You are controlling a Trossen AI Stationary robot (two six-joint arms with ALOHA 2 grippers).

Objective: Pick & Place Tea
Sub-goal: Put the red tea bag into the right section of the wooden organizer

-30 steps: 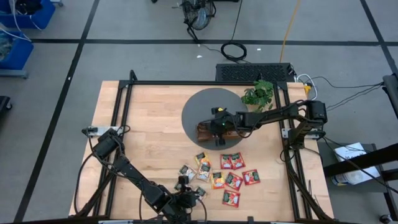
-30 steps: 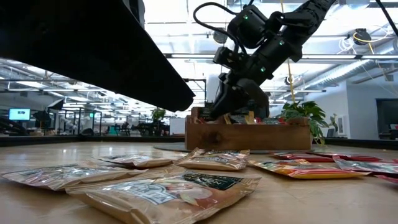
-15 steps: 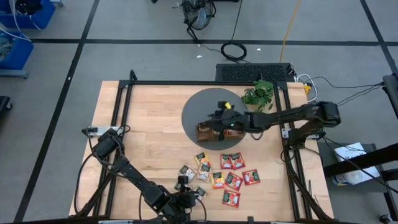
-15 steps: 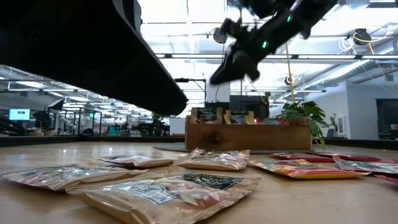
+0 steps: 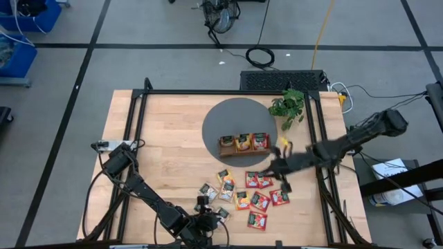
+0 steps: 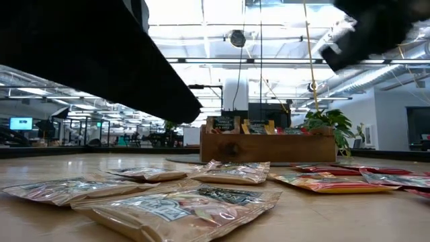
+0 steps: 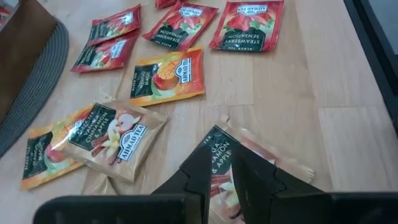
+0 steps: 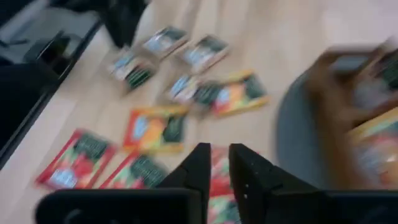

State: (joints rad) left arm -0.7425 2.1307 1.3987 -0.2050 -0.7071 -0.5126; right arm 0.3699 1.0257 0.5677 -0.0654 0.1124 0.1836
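Several tea packets, red (image 5: 260, 200), orange (image 5: 242, 200) and beige (image 5: 208, 189), lie flat on the wooden table near its front edge. More of them stand in the brown wooden tray (image 5: 243, 144) on the round grey mat (image 5: 228, 117). My right gripper (image 5: 275, 170) hovers shut and empty above the red packets (image 8: 81, 155), blurred in the low view (image 6: 376, 30). My left gripper (image 7: 221, 186) is low at the near edge (image 5: 208, 220), part open and empty above a beige tea packet (image 7: 249, 158). The beige packet lies on the table beneath my left gripper's two fingers, which slant down from the table's near side. The packet reaches out beyond the fingertips.
A green plant (image 5: 288, 106) stands right of the mat at the far edge. Black frame rails (image 5: 138, 124) run along the table's left and right sides. The left arm's dark bulk (image 6: 101, 54) fills the low view's upper left. Bare wood lies left of the mat.
My right gripper has left the tray, risen, and swung fast toward the table's right and near edges; it is now over the red packets. The packets on the table have not moved.
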